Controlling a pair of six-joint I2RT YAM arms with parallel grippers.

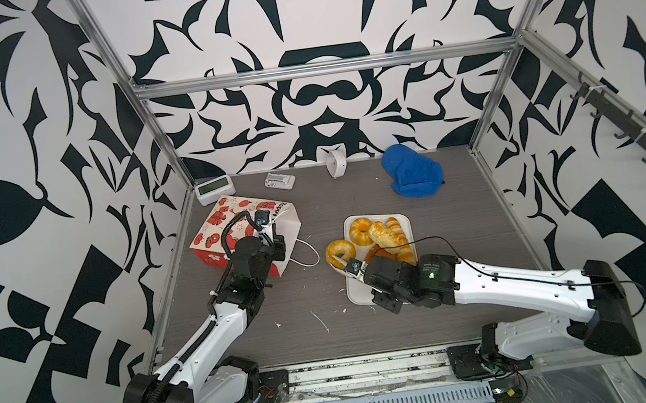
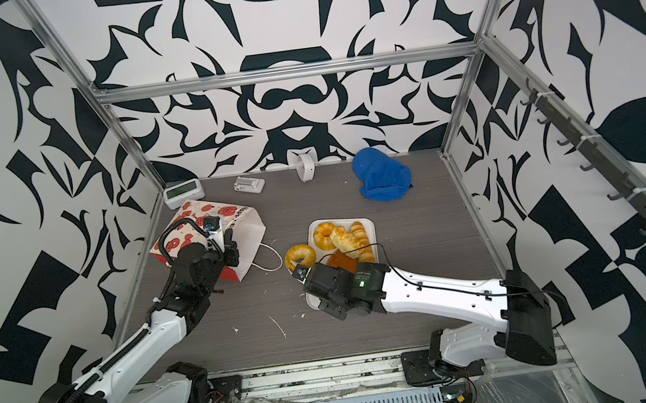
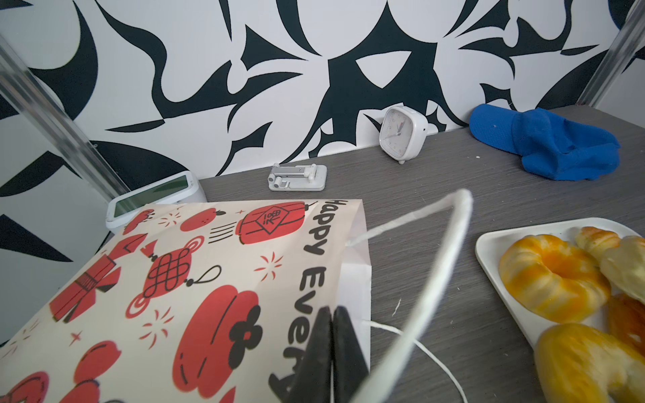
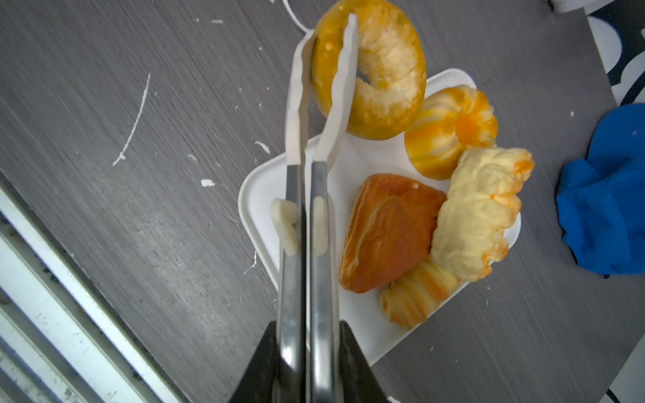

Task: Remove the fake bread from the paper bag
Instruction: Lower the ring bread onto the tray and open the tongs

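My right gripper [image 4: 307, 331] is clamped narrow on the handles of the tongs [image 4: 319, 188], and the tongs' white tips pinch one side of a ring pastry [image 4: 387, 69]; one tip sits by its hole, the other on its outer edge; the ring lies straight ahead of the gripper, along the tongs' long axis, which runs from my right arm toward the paper bag [image 1: 224, 227]; a ring has no long axis of its own, and its hole faces roughly upward, tilted; it overhangs the tray [image 4: 258, 195] at the side nearest the bag, and I cannot tell whether it rests on the rim; I judge the coming move is a pull back along that axis, since the bare tray lies under the tongs' arms; the other ring [image 4: 450, 132], the diamond puff [image 4: 387, 230] and two long pieces already fill the far side; my left gripper [image 3: 332, 314] is closed on the upper lip of the bag, which lies on its side, mouth toward the tray
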